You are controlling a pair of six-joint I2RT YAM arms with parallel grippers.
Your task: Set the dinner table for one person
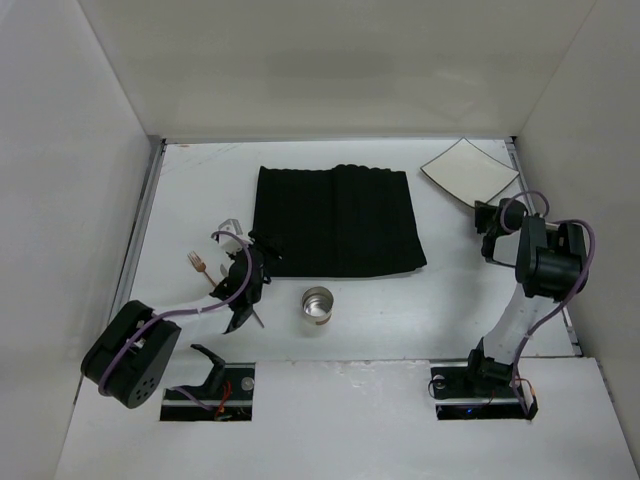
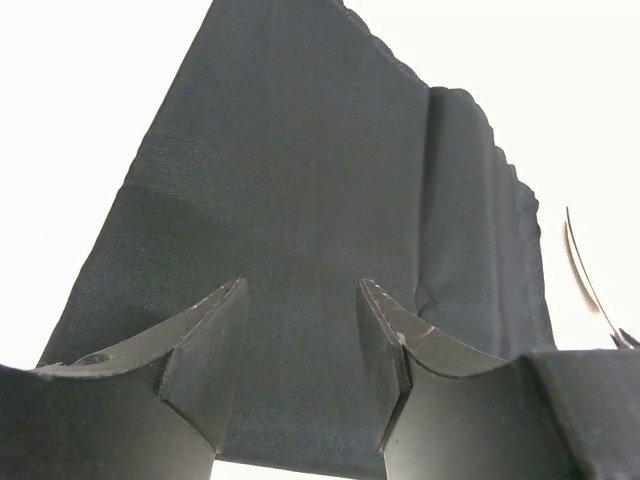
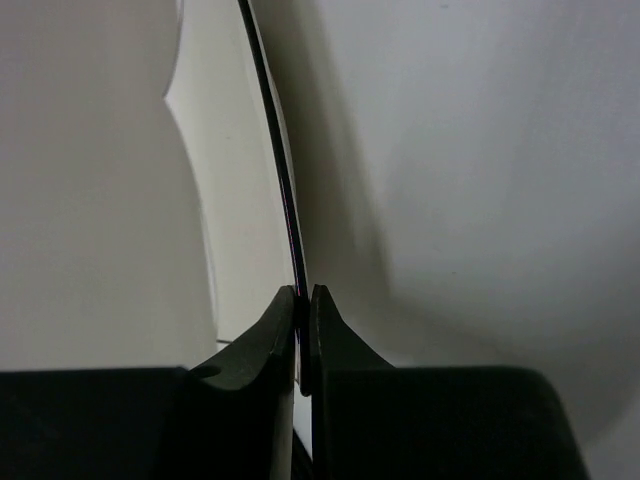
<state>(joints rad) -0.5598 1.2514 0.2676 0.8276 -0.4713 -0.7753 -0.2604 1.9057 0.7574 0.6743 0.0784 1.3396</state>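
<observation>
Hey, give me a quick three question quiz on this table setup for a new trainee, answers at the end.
1. True or false: the right gripper is clamped on the edge of the white plate.
2. Which lies nearest the metal cup? A: the white plate. B: the black mat. C: the right arm's base.
3. Fill in: the jaws of the left gripper are ____.
Key: 1 true; 2 B; 3 open.

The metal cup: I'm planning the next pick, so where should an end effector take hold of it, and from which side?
By the rim, from above. The metal cup stands upright, mouth open, so one finger can likely go inside and one outside its thin wall. The left end effector, open and nearby, suits; the right end effector is shut on the plate.
</observation>
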